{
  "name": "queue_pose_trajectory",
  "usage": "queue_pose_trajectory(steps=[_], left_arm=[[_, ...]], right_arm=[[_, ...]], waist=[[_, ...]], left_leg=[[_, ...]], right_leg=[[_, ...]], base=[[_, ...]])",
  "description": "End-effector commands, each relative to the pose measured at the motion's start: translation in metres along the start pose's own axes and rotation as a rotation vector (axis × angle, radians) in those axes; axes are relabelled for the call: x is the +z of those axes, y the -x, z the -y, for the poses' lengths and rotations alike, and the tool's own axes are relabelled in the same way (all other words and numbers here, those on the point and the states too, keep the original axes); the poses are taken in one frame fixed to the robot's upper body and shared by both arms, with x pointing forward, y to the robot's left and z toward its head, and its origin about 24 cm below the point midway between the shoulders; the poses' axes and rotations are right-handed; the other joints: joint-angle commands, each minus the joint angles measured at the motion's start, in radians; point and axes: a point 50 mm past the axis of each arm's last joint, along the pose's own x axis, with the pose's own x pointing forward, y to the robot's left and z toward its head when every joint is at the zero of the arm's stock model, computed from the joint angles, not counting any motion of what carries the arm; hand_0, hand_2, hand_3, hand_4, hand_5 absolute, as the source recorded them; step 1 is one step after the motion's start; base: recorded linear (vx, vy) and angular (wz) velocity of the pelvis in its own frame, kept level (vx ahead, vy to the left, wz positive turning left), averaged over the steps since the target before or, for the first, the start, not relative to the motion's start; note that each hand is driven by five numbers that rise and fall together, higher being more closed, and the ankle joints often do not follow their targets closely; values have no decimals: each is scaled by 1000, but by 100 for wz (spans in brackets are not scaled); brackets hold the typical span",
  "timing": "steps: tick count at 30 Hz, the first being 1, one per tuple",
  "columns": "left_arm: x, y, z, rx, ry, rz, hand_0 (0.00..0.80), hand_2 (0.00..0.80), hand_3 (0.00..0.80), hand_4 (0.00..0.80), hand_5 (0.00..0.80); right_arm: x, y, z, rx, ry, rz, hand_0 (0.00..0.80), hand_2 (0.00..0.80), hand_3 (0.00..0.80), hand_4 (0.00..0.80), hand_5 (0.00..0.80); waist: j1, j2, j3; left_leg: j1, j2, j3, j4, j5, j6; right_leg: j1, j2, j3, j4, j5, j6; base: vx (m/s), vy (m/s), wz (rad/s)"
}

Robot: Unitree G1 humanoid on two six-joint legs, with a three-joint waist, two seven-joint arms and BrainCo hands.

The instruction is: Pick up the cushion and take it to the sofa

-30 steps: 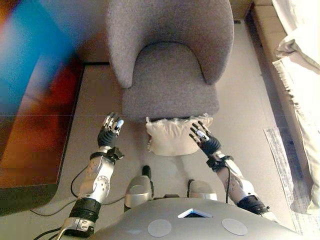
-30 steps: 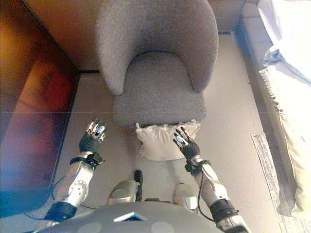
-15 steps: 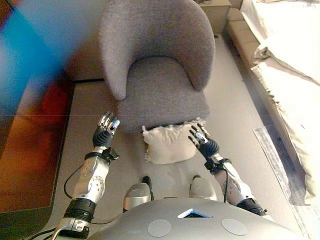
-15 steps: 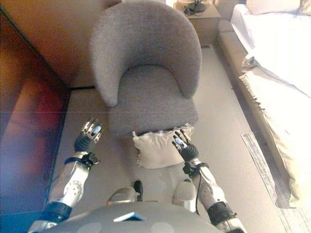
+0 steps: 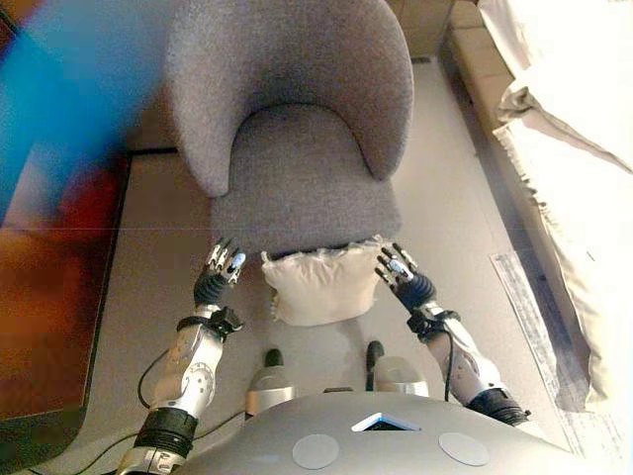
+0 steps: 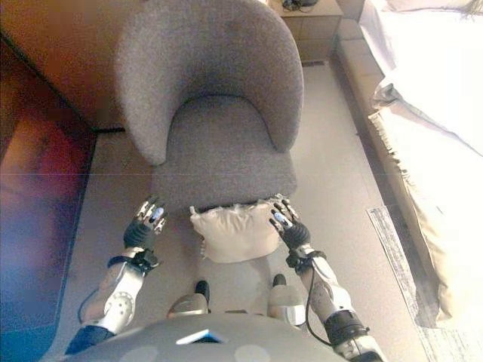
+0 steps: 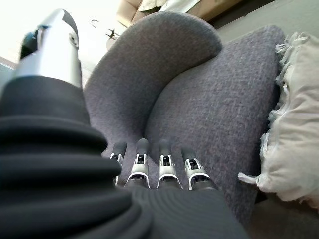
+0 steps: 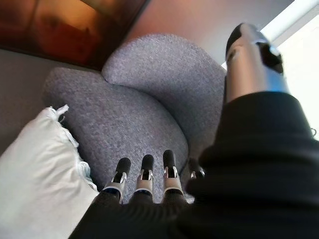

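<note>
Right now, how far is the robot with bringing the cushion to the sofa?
Little is done. The cushion lies on the floor against the grey armchair. In hand: the open left hand and right hand flank it, neither gripping. Left: grasp, lift and carry it to the sofa.

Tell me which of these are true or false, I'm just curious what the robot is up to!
1. The cushion lies on the floor against the front of the grey armchair. True.
2. The left robot hand is gripping the cushion. False: it is beside the cushion with straight fingers, apart from it.
3. The right robot hand is at the cushion's other side, fingers open. True.
4. The cushion is bright red. False: it is cream, with a fringed edge.
5. The cushion sits on the armchair's seat. False: the seat is bare.
</note>
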Motion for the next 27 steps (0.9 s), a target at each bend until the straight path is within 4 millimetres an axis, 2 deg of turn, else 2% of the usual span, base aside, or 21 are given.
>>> queue_pose_trajectory(steps=[1,4,6,8,10,11,13,14,16,17,19,21,27], left_arm=[[31,-8,10,-32,-12,142,0,0,0,0,0],[33,-9,12,-23,6,158,0,0,0,0,0],[33,-11,14,-33,12,153,0,0,0,0,0],[32,-10,17,-49,8,151,0,0,0,0,0],[32,-9,18,-51,16,159,0,0,0,0,0],[34,-9,19,-54,25,164,0,0,0,0,0],[36,-8,20,-67,32,181,0,0,0,0,0],[37,-8,20,-76,33,186,0,0,0,0,0],[39,-10,19,-96,30,186,0,0,0,0,0],[39,-11,17,-105,20,179,0,0,0,0,0],[41,-12,17,-108,18,182,0,0,0,0,0],[43,-14,18,-99,21,192,0,0,0,0,0],[39,-16,15,-71,6,175,0,0,0,0,0]], right_arm=[[21,-8,-20,93,1,92,0,0,0,0,0],[19,-8,-19,109,11,80,0,0,0,0,0],[18,-9,-16,104,-2,79,0,0,0,0,0],[18,-8,-15,101,-13,85,0,0,0,0,0],[17,-7,-15,107,-9,85,0,0,0,0,0],[18,-5,-15,110,-6,89,0,0,0,0,0],[21,-3,-15,116,4,100,0,0,0,0,0],[22,-2,-14,116,6,109,0,0,0,0,0],[24,-1,-12,105,1,129,0,0,0,0,0],[23,0,-9,82,-11,141,0,0,0,0,0],[21,3,-8,67,-24,139,0,0,0,0,0],[17,5,-6,62,-10,127,0,0,0,0,0],[18,0,-11,73,-15,111,0,0,0,0,0]], waist=[[-12,-39,-16],[-4,-62,3],[-1,-66,11],[4,-56,16],[13,-33,19],[23,-18,21],[39,-2,28],[43,2,32],[41,7,34],[31,10,31],[24,13,25],[16,15,16],[23,4,1]], left_leg=[[16,55,15,238,40,-11],[-98,46,12,488,118,-4],[-148,45,12,563,129,-1],[-162,67,12,499,152,-2],[-156,95,14,338,183,-11],[-154,110,2,228,211,-23],[-161,132,-14,117,240,-44],[-162,135,-10,91,239,-51],[-159,131,15,94,202,-52],[-145,128,47,102,160,-49],[-134,108,43,114,133,-47],[-119,87,64,114,96,-36],[-93,71,54,83,78,-29]], right_leg=[[-90,8,37,24,102,-40],[-62,24,40,37,88,-91],[-51,29,38,48,80,-106],[-34,38,42,63,52,-106],[-17,50,50,69,25,-94],[-2,49,55,69,4,-82],[22,29,59,69,-20,-65],[33,16,54,74,-33,-58],[38,-8,37,90,-47,-48],[35,-26,19,106,-52,-42],[30,-43,11,121,-51,-34],[23,-59,0,123,-44,-29],[30,-72,5,95,-29,-11]], base=[[99,-189,1],[122,-236,3],[149,-98,12],[194,113,7],[212,254,-16],[231,300,-18],[219,283,-7],[171,224,3],[105,140,11],[127,148,19],[156,164,23],[161,123,23],[117,25,2]])
